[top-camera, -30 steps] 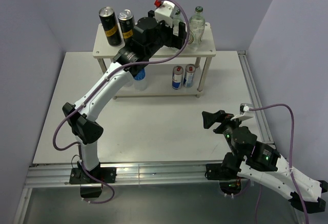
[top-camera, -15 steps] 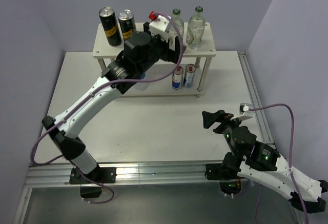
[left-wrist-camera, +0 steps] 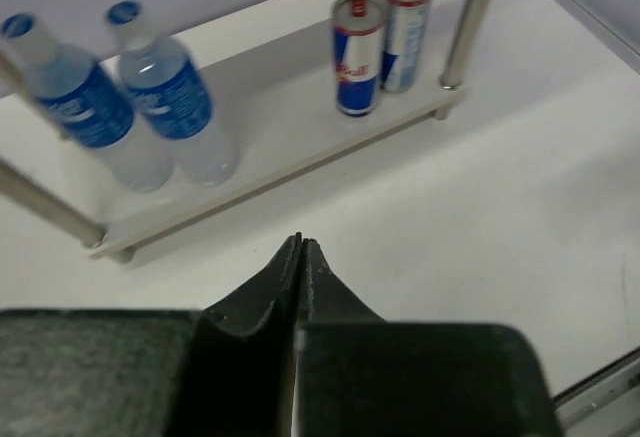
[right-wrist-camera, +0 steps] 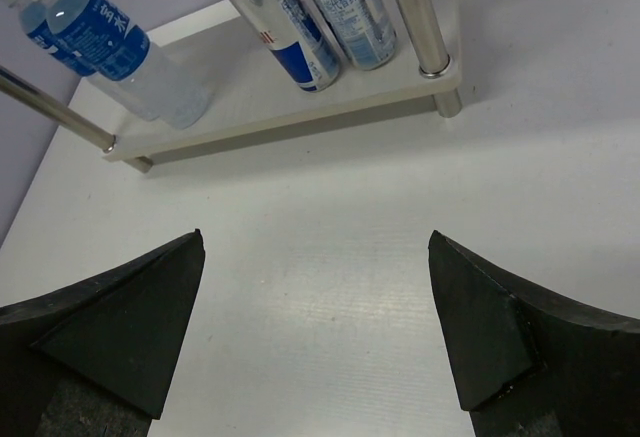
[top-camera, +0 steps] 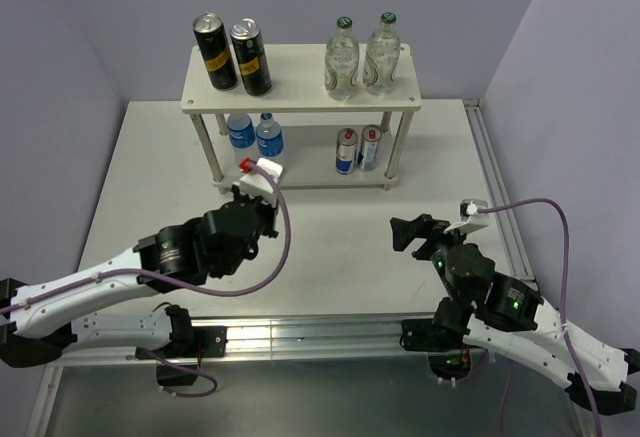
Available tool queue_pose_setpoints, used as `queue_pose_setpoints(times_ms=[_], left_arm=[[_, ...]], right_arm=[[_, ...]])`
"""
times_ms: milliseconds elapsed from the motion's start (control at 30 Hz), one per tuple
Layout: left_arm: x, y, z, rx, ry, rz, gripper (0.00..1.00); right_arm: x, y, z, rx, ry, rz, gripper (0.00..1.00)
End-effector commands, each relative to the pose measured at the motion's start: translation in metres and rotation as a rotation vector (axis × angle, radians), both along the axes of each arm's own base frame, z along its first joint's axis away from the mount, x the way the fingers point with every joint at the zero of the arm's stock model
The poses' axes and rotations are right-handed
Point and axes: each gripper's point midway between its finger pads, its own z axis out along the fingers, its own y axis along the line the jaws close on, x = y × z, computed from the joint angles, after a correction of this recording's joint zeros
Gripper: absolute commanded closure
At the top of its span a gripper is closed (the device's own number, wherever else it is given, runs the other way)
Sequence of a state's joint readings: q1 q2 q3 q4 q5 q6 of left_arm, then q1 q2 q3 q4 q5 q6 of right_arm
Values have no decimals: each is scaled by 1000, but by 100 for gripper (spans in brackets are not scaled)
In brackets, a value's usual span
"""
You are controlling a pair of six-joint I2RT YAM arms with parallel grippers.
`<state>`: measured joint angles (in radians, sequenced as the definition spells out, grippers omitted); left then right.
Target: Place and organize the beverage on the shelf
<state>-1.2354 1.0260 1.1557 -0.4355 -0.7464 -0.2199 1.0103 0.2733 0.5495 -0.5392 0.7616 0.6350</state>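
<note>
The shelf (top-camera: 300, 69) stands at the desk's (top-camera: 330, 242) far edge: two black cans (top-camera: 219, 52) at the left end of its top board, two green-capped bottles (top-camera: 343, 60) toward the right, two water bottles (top-camera: 241, 131) lower left and two small cans (top-camera: 347, 151), seemingly energy drinks, lower right. The left pincer (left-wrist-camera: 300, 257) is pressed together and empty in front of the shelf. The right pincer (right-wrist-camera: 315, 247) gapes wide, empty, nearer the right edge.

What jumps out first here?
The shelf at the far side of the table is stocked: black cans top left, green-capped bottles top right, water bottles and small cans below. In front of it, the left tool is shut and the right tool open, neither holding anything.
</note>
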Motion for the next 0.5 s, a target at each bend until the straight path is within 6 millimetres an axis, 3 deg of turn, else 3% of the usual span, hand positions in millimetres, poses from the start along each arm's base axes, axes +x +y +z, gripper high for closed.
queue_pose_setpoints(times_ms=[0,33,67,133,167,233,267,467], left_arm=[[2,60,1,-50,-12,250,100],[0,70,6,-85,-17,275,98],[-3,72,10,-100,-14,268,64],[-6,81,16,-132,-13,277,8],[-6,84,19,-141,-21,284,1],[-6,91,25,-165,-36,299,1],[-6,93,27,-172,-37,304,1],[-11,99,28,-222,-29,285,1]], right_arm=[[-1,-2,27,48,-48,5,0],[-2,-2,32,53,-61,12,0],[-4,-2,42,75,-81,32,0],[-6,-3,56,89,-108,46,0],[-9,-5,73,111,-128,57,0],[-12,-10,88,93,-144,63,0],[-14,-16,107,111,-167,60,0],[-23,-39,145,96,-240,48,0]])
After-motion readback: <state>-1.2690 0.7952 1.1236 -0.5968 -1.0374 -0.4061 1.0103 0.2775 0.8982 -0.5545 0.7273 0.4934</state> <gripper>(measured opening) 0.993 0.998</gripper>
